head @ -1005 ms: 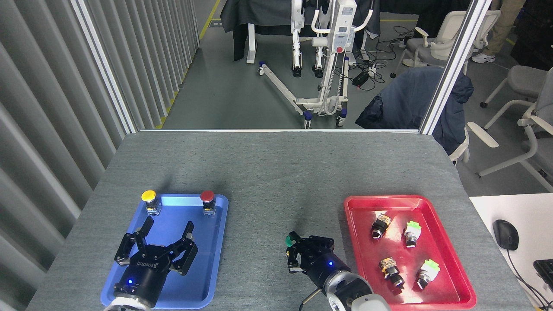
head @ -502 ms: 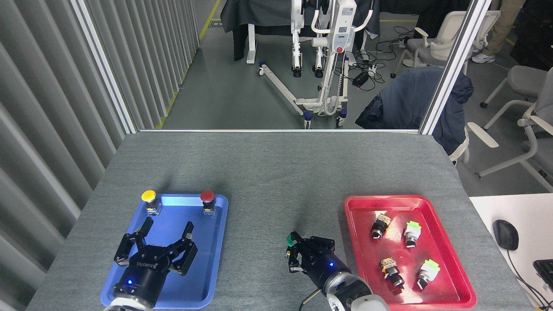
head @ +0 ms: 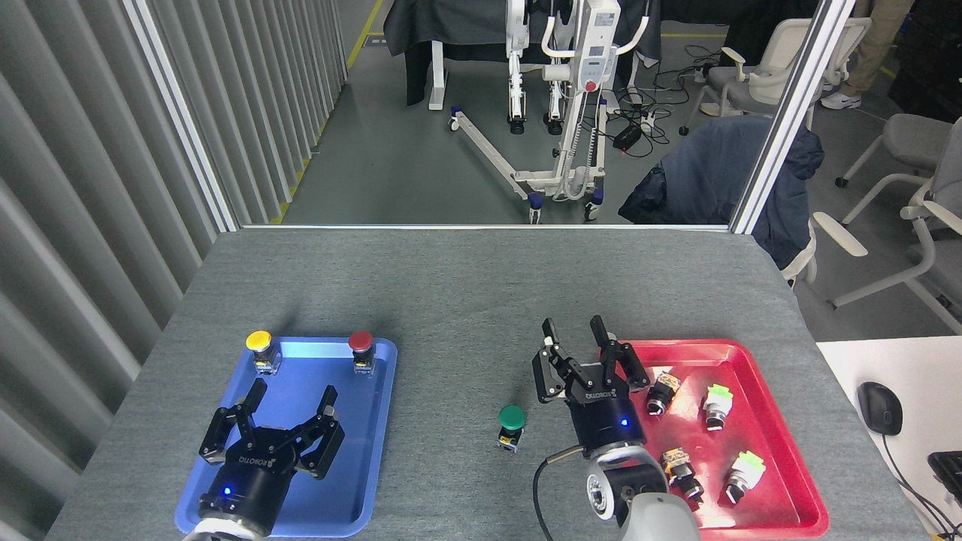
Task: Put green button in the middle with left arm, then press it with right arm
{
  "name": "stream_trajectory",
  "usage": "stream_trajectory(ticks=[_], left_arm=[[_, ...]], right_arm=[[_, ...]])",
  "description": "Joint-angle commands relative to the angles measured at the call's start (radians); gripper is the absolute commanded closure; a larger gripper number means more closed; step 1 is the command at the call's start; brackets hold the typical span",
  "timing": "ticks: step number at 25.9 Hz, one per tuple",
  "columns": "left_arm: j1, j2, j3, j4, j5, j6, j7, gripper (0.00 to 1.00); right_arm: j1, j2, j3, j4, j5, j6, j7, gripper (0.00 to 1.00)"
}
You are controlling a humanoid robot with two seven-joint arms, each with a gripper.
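Green button [head: 512, 418] stood free on grey tabletop [head: 466, 300].
Right gripper [head: 576, 333] spread empty at its two o'clock; left gripper [head: 289, 397] likewise spread, empty.

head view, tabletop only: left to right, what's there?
blue tray with the yellow button and red button at its far edge, left gripper over it → green button on bare felt → right gripper → red tray

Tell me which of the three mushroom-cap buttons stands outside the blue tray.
The green button: it stands alone on the grey tabletop, while the yellow button and red button stand in the blue tray.
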Motion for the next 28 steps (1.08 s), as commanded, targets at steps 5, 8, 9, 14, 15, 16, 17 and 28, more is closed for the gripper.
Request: stream_trajectory(ticks=[5, 8, 9, 14, 15, 16, 17, 28], left_arm=[[0.001, -0.003, -0.001, 0.007, 0.004, 0.001, 0.000, 0.02], [0.009, -0.026, 0.001, 0.007, 0.004, 0.004, 0.000, 0.02], [0.009, -0.029, 0.001, 0.007, 0.004, 0.004, 0.000, 0.02], [0.011, -0.037, 0.001, 0.007, 0.004, 0.006, 0.000, 0.02], [0.011, -0.037, 0.001, 0.009, 0.004, 0.006, 0.000, 0.02], [0.012, -0.037, 0.001, 0.010, 0.004, 0.006, 0.000, 0.02], [0.011, -0.037, 0.001, 0.012, 0.004, 0.006, 0.000, 0.02], [0.012, -0.057, 0.008, 0.038, 0.007, 0.007, 0.000, 0.02]], right_arm=[[0.000, -0.027, -0.162, -0.093, 0.003, 0.043, 0.321, 0.00], [0.017, -0.029, -0.204, -0.160, 0.006, 0.052, 0.444, 0.00], [0.037, -0.026, -0.210, -0.191, 0.011, 0.052, 0.441, 0.00], [0.211, -0.011, -0.214, -0.359, 0.024, 0.039, 0.391, 0.00], [0.238, -0.009, -0.214, -0.372, 0.024, 0.038, 0.388, 0.01], [0.258, -0.009, -0.210, -0.383, 0.024, 0.036, 0.387, 0.00], [0.273, -0.011, -0.208, -0.393, 0.024, 0.035, 0.382, 0.00], [0.280, -0.029, -0.208, -0.398, 0.024, 0.012, 0.356, 0.00]])
